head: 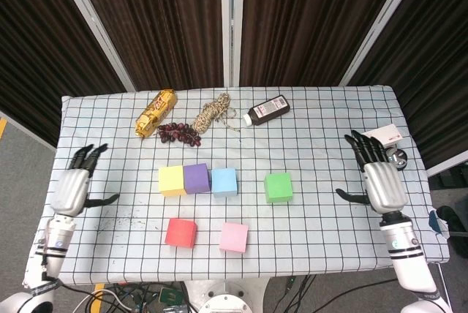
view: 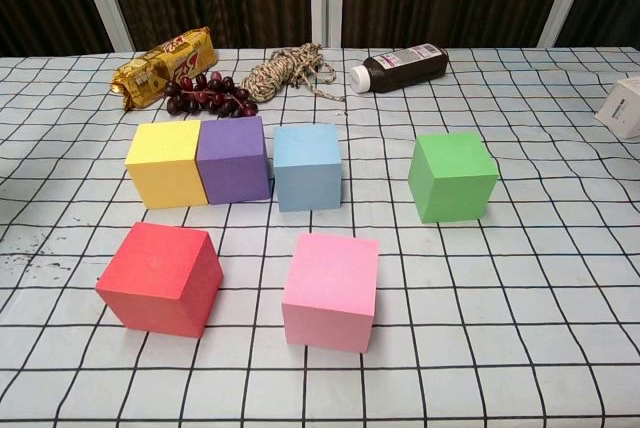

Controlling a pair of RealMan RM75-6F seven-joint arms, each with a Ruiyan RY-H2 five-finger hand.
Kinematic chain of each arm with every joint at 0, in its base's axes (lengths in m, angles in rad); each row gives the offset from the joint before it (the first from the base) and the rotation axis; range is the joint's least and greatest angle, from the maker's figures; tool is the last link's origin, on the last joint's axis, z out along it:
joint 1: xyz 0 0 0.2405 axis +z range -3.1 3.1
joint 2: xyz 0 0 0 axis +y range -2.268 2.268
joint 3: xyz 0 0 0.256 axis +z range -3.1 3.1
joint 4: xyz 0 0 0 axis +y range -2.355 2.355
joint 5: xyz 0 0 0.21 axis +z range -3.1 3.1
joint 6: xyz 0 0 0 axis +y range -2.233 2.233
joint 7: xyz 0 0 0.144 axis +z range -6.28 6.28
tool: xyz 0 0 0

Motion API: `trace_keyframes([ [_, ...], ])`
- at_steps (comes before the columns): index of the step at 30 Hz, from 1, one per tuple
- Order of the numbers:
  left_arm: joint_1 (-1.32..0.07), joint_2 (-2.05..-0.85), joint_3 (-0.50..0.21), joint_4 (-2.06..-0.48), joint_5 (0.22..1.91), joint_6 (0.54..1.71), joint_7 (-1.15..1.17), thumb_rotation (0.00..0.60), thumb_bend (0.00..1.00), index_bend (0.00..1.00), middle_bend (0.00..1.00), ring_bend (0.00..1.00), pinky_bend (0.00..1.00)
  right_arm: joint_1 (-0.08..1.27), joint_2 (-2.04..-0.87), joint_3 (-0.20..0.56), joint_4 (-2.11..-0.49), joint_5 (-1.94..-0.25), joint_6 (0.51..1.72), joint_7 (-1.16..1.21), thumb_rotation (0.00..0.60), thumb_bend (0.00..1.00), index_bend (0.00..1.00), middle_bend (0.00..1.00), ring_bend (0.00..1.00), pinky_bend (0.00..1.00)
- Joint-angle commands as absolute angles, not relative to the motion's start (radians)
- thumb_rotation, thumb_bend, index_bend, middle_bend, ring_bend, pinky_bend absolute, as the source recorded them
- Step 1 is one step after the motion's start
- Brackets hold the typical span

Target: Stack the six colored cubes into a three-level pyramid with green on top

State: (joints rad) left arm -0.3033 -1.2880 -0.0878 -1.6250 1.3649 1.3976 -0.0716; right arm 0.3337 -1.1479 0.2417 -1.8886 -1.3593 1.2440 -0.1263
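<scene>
Yellow foam cube [head: 172, 180], purple foam cube [head: 196, 178] and light-blue foam cube [head: 224, 181] sit in a row as the pyramid's base; left hand [head: 72, 189] and right hand [head: 380, 178] hover empty, fingers spread.

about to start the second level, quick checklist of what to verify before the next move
1. Base row: yellow cube and purple cube touch, but the blue cube stands apart from purple: not ok.
2. Second-level cubes free: red cube and pink cube sit alone in front: ok.
3. Green cube kept aside for the top: ok.
4. Left hand empty, fingers apart: ok.
5. Right hand empty, fingers apart: ok.
6. Grapes and rope lie behind the row, off the cubes: ok.
</scene>
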Motion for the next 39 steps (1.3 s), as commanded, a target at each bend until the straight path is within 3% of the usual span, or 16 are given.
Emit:
trace_keyframes([
  [1, -0.250, -1.251, -0.094, -1.603, 1.318, 1.437, -0.087, 0.600, 0.00, 0.02, 0.13, 0.00, 0.02, 0.434, -1.186, 0.278, -1.906, -1.333, 1.129, -0.117, 0.600, 0.04, 0.00, 0.00, 0.00, 0.00],
  [8, -0.180, -1.274, -0.108, -1.476, 1.294, 1.517, -0.107, 0.600, 0.00, 0.03, 0.14, 0.00, 0.02, 0.609, -1.332, 0.288, -1.822, -1.285, 0.979, -0.221, 0.600, 0.04, 0.00, 0.05, 0.00, 0.00],
  [14, -0.134, -1.291, -0.095, -1.405, 1.303, 1.533, -0.163, 0.600, 0.00, 0.03, 0.14, 0.00, 0.02, 0.719, -1.446, 0.275, -1.732, -1.128, 0.879, -0.342, 0.600, 0.04, 0.00, 0.05, 0.00, 0.00],
  [29, -0.069, -1.351, -0.088, -1.288, 1.339, 1.544, -0.301, 0.600, 0.00, 0.03, 0.14, 0.00, 0.02, 0.848, -1.698, 0.260, -1.558, -0.959, 0.912, -0.469, 0.600, 0.05, 0.00, 0.08, 0.00, 0.00],
  [39, -0.046, -1.349, -0.095, -1.282, 1.360, 1.556, -0.328, 0.600, 0.00, 0.03, 0.14, 0.00, 0.02, 0.941, -1.793, 0.282, -1.422, -0.869, 0.853, -0.490, 0.600, 0.07, 0.00, 0.13, 0.00, 0.00],
])
